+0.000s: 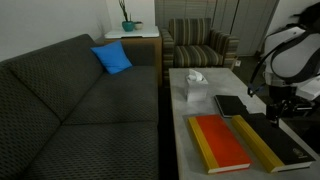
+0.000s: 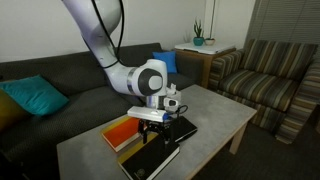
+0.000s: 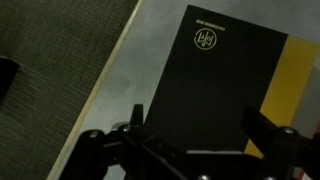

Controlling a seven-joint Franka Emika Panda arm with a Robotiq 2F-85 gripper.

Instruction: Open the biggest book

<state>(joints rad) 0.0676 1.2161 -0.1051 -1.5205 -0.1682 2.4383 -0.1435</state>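
Note:
The biggest book (image 1: 278,142) is black with a yellow long edge. It lies flat and closed at the near end of the grey table (image 1: 200,110), beside the red-orange book (image 1: 220,143); it also shows in an exterior view (image 2: 152,161). My gripper (image 1: 275,108) hangs just above its far end, fingers pointing down (image 2: 152,124). In the wrist view the black cover (image 3: 215,80) with a round emblem fills the middle. The open, empty gripper (image 3: 198,135) has one finger near each long side of the book.
A smaller black book (image 1: 230,105) and a white tissue box (image 1: 195,88) lie farther along the table. The red-orange book (image 2: 122,135) sits next to the big one. A dark sofa (image 1: 70,110) runs along one side, and a striped armchair (image 1: 200,45) stands beyond.

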